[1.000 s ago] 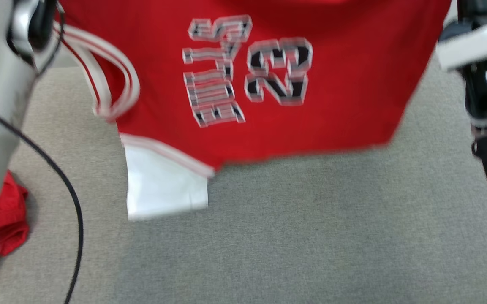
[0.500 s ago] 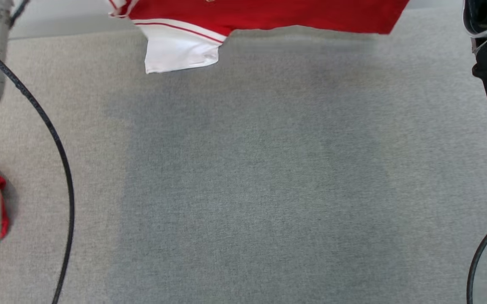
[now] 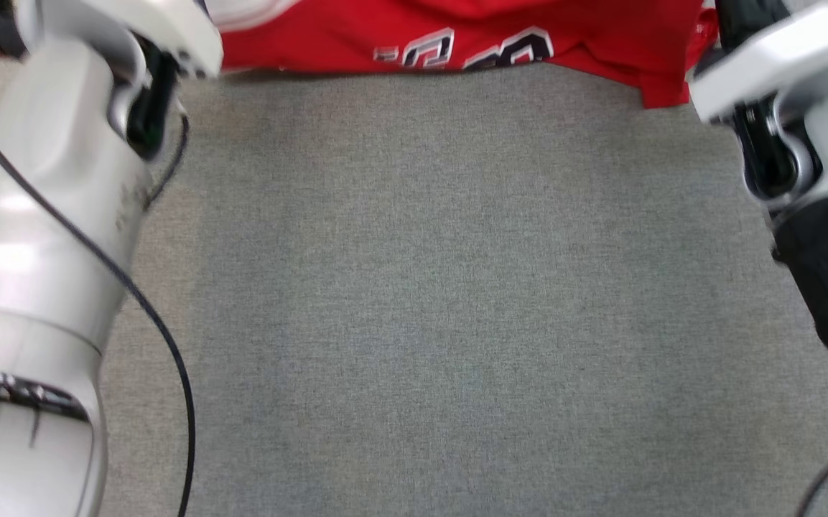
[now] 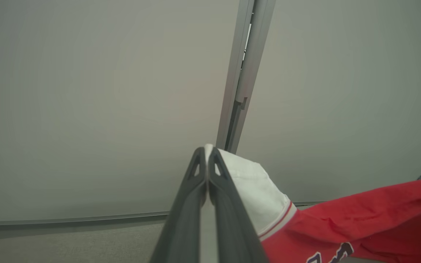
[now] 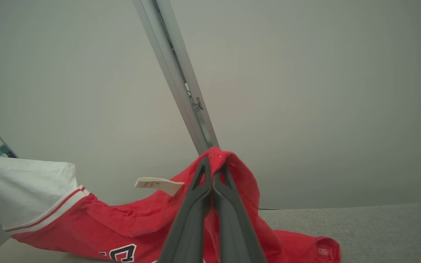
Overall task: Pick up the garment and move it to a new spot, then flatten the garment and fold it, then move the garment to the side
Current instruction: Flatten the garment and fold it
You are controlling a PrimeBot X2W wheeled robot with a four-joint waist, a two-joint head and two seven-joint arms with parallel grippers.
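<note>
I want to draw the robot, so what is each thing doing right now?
Jersey: unfolded, rumpled, pinched at two ends, sagging between them.
Left end effector: shut on the jersey's white sleeve.
Right end effector: shut on the jersey's red part.
White tag: sticking out loose.
</note>
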